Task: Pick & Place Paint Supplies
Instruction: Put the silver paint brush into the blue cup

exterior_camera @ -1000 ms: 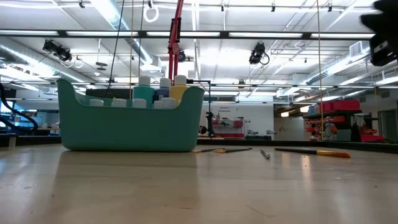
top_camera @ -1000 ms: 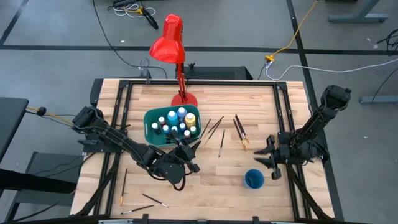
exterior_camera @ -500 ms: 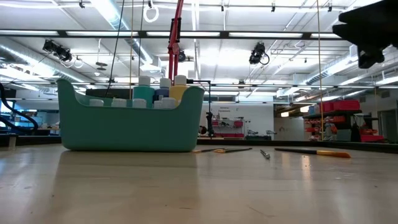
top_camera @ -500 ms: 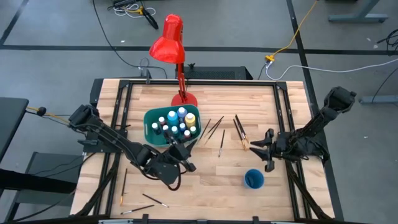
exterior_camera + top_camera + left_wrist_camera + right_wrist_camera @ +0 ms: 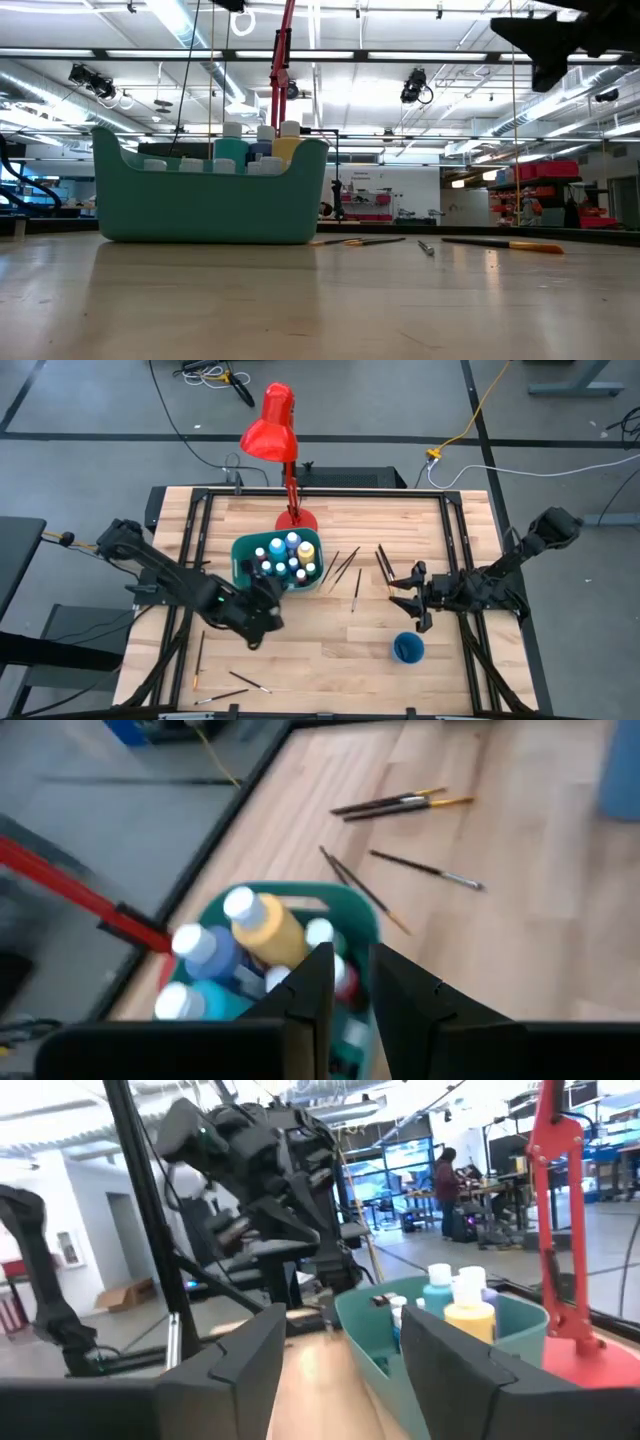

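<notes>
A teal bin (image 5: 243, 575) at the table's middle holds several white-capped paint bottles (image 5: 286, 554), also seen in the left wrist view as bottles (image 5: 262, 928). Several dark paintbrushes (image 5: 356, 572) lie on the wood right of the bin. My left gripper (image 5: 266, 596) hovers over the bin's near left corner, its fingers (image 5: 310, 982) almost together. My right gripper (image 5: 404, 598) hangs open above the table, right of the brushes, pointing at the bin (image 5: 440, 1330). My left gripper holds nothing.
A red desk lamp (image 5: 274, 426) stands with its base (image 5: 296, 520) just beyond the bin. A small blue cup (image 5: 407, 648) sits near the front right. More brushes (image 5: 200, 652) lie at the near left corner. Black frame rails edge the table.
My left gripper has gone toward the table's left from in front of the bin to its near left corner, tipping more level. My right gripper has swung toward the table's left, nearer the loose brushes, and has risen a little.
</notes>
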{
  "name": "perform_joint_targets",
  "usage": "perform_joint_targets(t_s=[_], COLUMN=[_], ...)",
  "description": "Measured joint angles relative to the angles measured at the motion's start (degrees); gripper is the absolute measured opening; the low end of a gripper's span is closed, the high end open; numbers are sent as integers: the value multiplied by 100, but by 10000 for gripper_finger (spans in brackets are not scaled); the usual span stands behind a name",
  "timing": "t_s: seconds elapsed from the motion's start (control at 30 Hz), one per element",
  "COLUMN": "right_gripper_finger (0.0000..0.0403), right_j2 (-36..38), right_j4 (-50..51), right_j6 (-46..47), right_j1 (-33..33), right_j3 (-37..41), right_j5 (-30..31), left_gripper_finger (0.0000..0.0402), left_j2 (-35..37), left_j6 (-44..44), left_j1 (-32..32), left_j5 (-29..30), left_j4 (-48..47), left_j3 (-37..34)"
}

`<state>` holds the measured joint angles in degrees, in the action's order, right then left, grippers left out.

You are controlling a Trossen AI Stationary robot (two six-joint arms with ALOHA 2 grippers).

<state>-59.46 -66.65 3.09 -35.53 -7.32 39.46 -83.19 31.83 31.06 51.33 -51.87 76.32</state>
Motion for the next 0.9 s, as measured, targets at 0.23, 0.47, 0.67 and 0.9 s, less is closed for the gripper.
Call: perform_joint_targets(t_s=[0.23, 0.47, 0.67, 0.9], right_gripper_finger=[201, 201, 201, 201], right_j2=[-76, -172, -190, -213], right_j4=[120, 224, 273, 357], right_j6=[103, 239, 228, 226], right_j1=[369, 674, 728, 728], right_j3=[-109, -141, -141, -139], right_j5=[-96, -62, -140, -302], left_gripper_finger=[71, 71, 71, 91], left_j2=[883, 1001, 802, 525], left_j6=[550, 558, 552, 725], left_j1=[70, 82, 80, 78], left_j5=[-1084, -2144, -3025, -3452], left_j4=[-1590, -908, 373, 1384], left_j3=[4, -782, -1823, -2149])
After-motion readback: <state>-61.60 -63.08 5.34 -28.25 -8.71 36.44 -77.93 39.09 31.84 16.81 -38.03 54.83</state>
